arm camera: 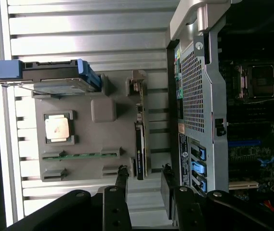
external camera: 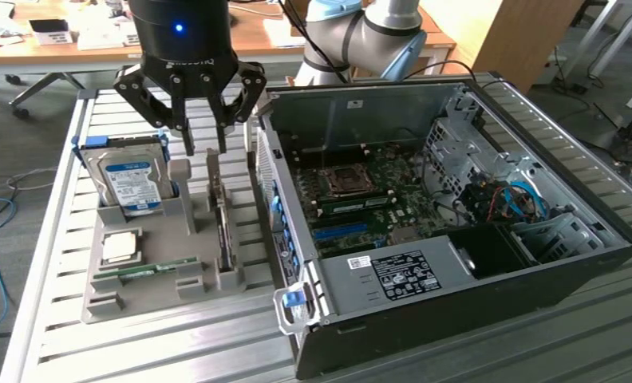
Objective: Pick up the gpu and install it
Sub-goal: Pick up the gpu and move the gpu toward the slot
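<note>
Your hand (external camera: 204, 146) hangs over the near end of the grey tray (arm camera: 86, 139), which sits on the slatted metal table (external camera: 167, 351) just beside the open computer case (external camera: 348, 116).

- Hand: fingers (arm camera: 122, 179) are parted to a moderate gap, with nothing between them. It grips nothing and touches nothing that you can see.
- gpu (external camera: 224, 231): it stands on its long edge in a slot along the side of the tray nearest the case. It is a dark board with a grey metal bracket at the end under the hand. In the wrist view the card runs edge-on, in line with the gap between the fingers, with its near end just short of the fingertips. From the exterior view the fingertips sit above the bracket end, apart from it.
- Other tray contents: a hard drive (external camera: 133, 179) with a blue label stands upright at the far side from the case. A square processor (arm camera: 57, 127) lies flat in its pocket. A slim green memory stick (arm camera: 81, 155) lies on edge in its clips.
- Case: the side is open and the motherboard (external camera: 353, 199) is exposed, with blue slots on the side nearer the tray.
</note>
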`<state>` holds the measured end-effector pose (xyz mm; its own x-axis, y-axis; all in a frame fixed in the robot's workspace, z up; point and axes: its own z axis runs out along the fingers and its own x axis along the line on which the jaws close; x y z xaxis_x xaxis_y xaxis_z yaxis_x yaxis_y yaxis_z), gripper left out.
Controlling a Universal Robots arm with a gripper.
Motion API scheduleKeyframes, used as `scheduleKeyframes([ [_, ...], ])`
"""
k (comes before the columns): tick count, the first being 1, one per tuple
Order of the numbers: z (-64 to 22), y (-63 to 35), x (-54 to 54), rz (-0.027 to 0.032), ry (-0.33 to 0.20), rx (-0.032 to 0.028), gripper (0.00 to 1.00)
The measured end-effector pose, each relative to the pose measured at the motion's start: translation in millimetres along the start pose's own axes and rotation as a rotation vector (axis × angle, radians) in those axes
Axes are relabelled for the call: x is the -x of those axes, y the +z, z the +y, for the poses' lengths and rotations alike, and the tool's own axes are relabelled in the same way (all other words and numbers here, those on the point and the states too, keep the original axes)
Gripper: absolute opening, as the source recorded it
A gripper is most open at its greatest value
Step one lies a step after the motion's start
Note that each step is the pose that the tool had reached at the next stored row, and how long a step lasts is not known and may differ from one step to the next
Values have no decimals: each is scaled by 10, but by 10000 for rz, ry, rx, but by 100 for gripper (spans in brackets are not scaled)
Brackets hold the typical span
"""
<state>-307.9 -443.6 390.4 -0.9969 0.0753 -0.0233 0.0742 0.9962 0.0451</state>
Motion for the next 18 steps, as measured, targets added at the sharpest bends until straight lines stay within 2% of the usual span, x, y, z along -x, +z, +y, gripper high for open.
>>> scheduleKeyframes([
  [18,-2,45,-1,0,0,0,42],
])
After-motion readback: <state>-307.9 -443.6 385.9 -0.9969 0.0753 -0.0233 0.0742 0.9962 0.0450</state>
